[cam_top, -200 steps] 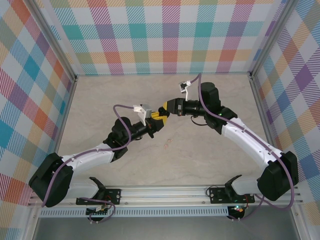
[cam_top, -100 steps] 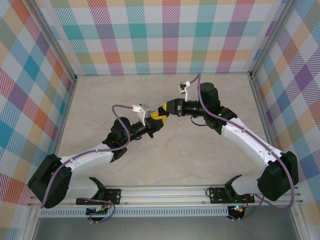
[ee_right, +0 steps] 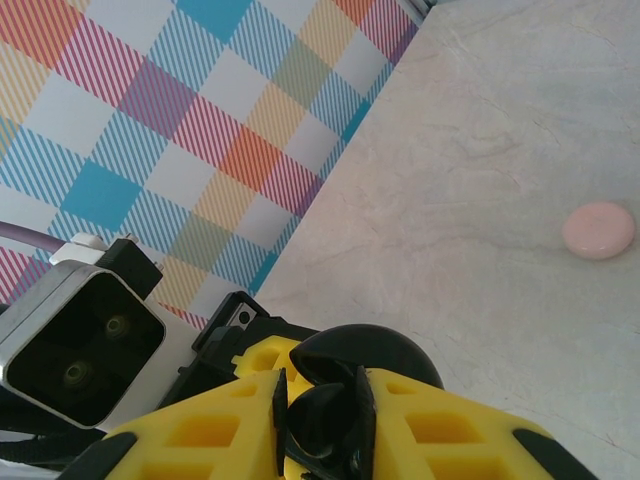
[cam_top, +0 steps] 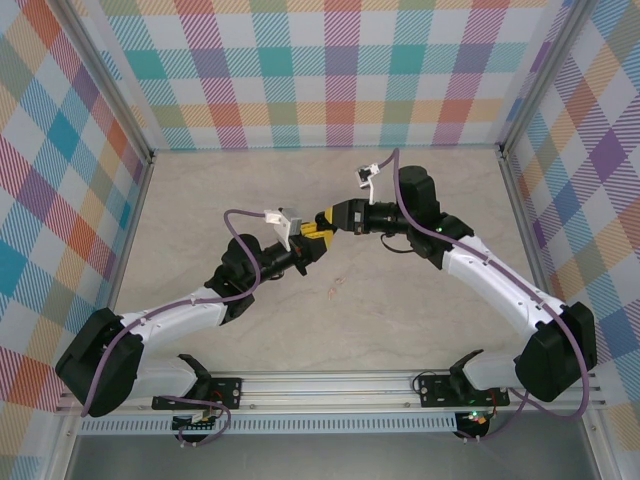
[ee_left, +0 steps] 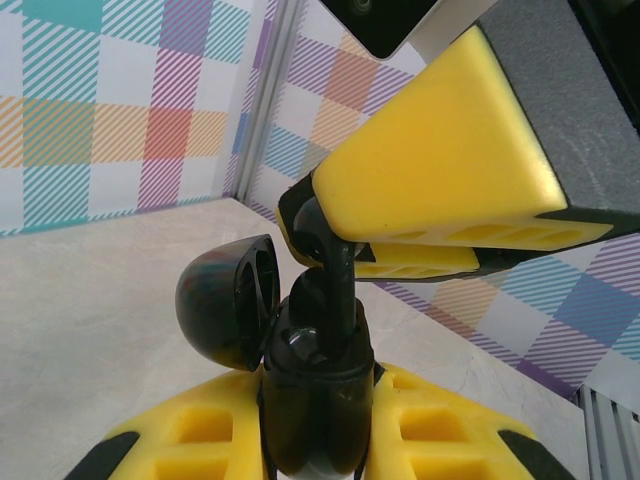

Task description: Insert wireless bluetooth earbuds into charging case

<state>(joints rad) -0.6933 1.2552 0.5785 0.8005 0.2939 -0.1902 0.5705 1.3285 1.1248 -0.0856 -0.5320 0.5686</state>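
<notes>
Seen from above, the two arms were stretched in from 7 and 5 o'clock over the pale table (cam_top: pixel 420 310), and their tips were seen meeting just beyond its middle. The left gripper (cam_top: pixel 310 243) was closed on the charging case (ee_left: pixel 315 400), a small black clamshell. The case was held upright between that gripper's yellow fingers (ee_left: pixel 450 435), with its domed lid (ee_left: pixel 225 300) tipped open toward 9 o'clock in the left wrist view. The right gripper (cam_top: pixel 328 220) was clamped on a black earbud (ee_left: pixel 340 285). The earbud was gripped from 1 o'clock in that same view, and its lower end was set in the open mouth of the case. In the right wrist view the earbud was seen pinched between the yellow fingers at 6 o'clock, with the case's rounded lid just behind it. A small pink disc (ee_right: pixel 598 231) was seen lying flat on the table at 3 o'clock in that view, well apart from both grippers. The scene was closed off at 12 o'clock by a checked wall (cam_top: pixel 340 70).
</notes>
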